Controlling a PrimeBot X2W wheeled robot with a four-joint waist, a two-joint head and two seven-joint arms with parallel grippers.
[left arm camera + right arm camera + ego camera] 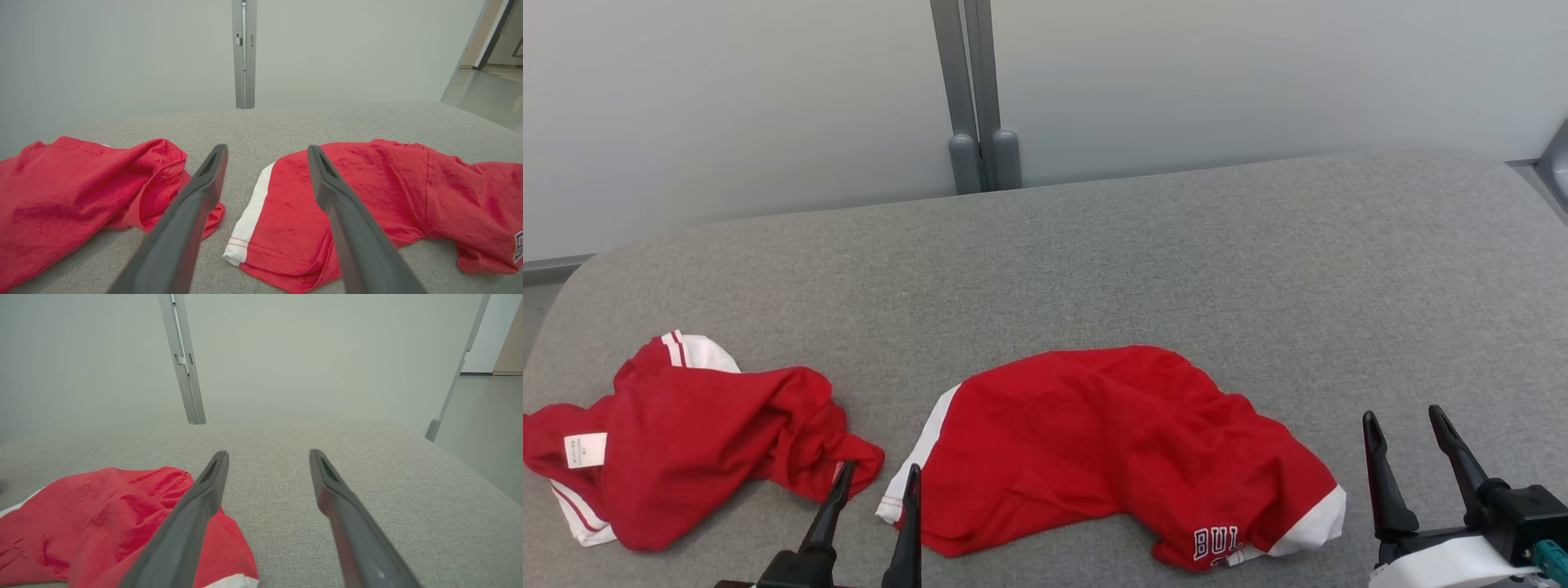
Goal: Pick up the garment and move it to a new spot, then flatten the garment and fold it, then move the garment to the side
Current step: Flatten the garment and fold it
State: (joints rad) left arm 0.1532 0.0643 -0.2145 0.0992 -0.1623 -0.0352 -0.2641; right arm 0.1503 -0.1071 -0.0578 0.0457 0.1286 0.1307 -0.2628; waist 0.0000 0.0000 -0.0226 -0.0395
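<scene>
White-outlined dark block letters [1217, 542] "BUL" stand near the hem of the red garment [1111, 441]; the white tag [585, 449] on the crumpled garment [703, 449] is unreadably small.

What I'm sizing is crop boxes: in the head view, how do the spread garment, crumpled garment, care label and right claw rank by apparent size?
1. spread garment
2. crumpled garment
3. right claw, near the camera and cut off, so less certain
4. care label
</scene>
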